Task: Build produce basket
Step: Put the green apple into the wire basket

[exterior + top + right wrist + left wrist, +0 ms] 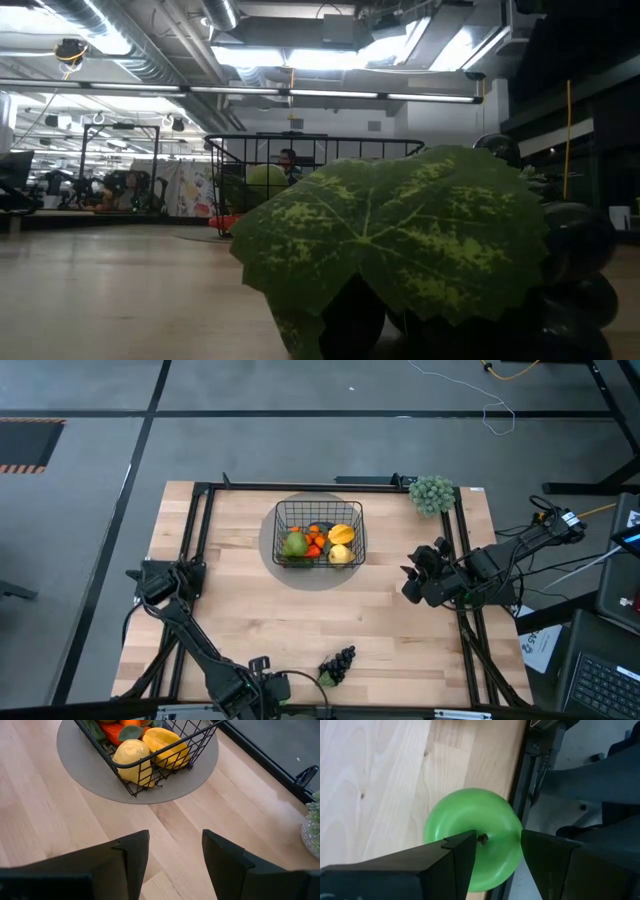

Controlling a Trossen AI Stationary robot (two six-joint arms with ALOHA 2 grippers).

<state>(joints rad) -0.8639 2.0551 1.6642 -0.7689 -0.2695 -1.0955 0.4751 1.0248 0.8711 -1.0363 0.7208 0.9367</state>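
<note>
The black wire basket [320,506] stands on a grey disc [268,560] at the far middle. It holds a pear [295,544], orange pieces [317,546] and two yellow fruits [341,534]; these also show in the right wrist view [131,760]. Dark grapes [340,664] with a leaf [400,230] lie near the front edge. My left gripper [262,683] is at the front edge, open, its fingers standing over a green apple [470,820] that lies stem up at the table's edge. My right gripper [408,578] hovers open and empty right of the basket.
A pale grey-green bushy cluster [432,493] stands at the far right corner. A black frame rail [520,785] runs beside the apple along the table's edge. Bare wood lies between the basket and the grapes. Cables and gear sit off the table's right side.
</note>
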